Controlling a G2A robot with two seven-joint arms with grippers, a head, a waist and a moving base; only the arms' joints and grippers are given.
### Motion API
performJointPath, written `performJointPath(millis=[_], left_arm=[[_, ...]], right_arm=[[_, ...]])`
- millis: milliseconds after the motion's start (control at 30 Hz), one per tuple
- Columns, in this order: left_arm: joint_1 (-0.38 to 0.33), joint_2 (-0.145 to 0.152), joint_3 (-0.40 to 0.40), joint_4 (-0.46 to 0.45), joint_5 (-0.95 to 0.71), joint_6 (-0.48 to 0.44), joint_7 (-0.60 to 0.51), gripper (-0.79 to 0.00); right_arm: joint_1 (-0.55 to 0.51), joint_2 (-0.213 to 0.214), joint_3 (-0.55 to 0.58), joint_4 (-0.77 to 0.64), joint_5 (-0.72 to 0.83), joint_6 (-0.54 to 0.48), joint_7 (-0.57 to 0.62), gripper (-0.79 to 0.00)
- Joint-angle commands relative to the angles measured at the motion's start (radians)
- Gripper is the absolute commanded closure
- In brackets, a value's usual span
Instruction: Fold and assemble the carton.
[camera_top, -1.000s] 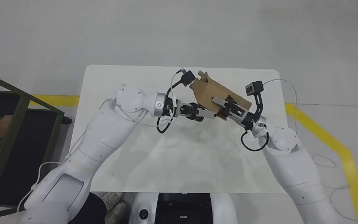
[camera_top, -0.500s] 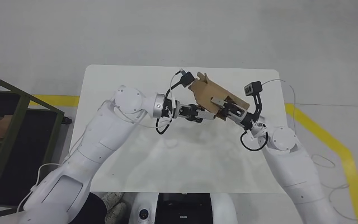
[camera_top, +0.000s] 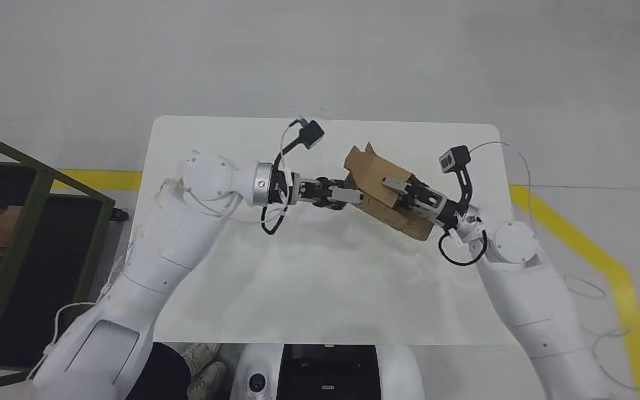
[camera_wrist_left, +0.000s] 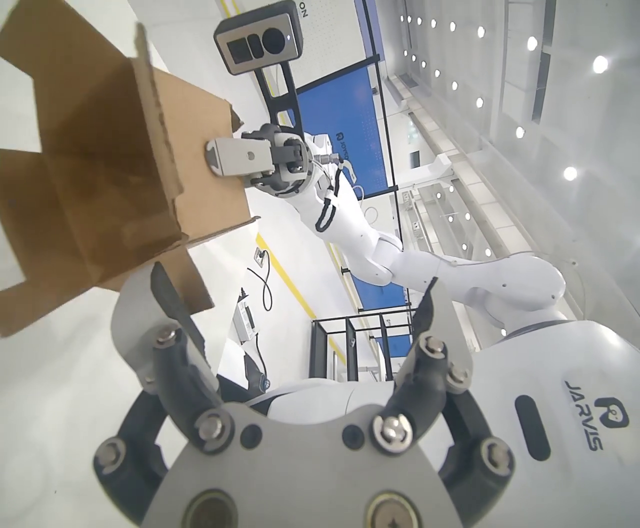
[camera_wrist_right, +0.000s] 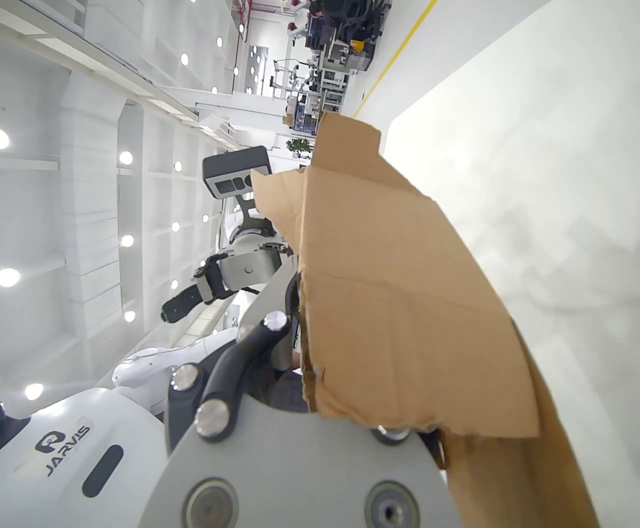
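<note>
The carton (camera_top: 385, 190) hung above the tabletop (camera_top: 250, 290), pinched at one wall by my right fingers (camera_wrist_left: 235, 156); my left fingers (camera_wrist_left: 172, 300) stood wide just beside its open flaps (camera_wrist_left: 195, 282). I judged the cardboard light, stiff along panels, weak at creases: best gripped near a panel edge.

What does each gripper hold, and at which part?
The right gripper holds the brown cardboard carton by one side wall; the left gripper is open, empty.
</note>
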Motion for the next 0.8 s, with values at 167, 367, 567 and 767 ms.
performJointPath(millis=[167, 367, 567, 767], left_arm=[[0.047, 0.021, -0.087, 0.007, 0.024, -0.037, 0.034, -0.785], [0.076, 0.030, -0.126, 0.038, 0.092, -0.215, 0.107, -0.785], [0.093, 0.034, -0.148, 0.055, 0.146, -0.329, 0.162, -0.785], [0.093, 0.034, -0.148, 0.055, 0.146, -0.329, 0.162, -0.785]], right_arm=[[0.008, 0.004, 0.012, 0.018, 0.016, -0.009, 0.071, 0.000], [0.011, 0.009, 0.025, 0.013, 0.026, 0.001, 0.122, 0.000], [0.014, 0.010, 0.029, 0.015, 0.029, 0.009, 0.131, 0.000], [0.014, 0.010, 0.029, 0.015, 0.029, 0.009, 0.131, 0.000]])
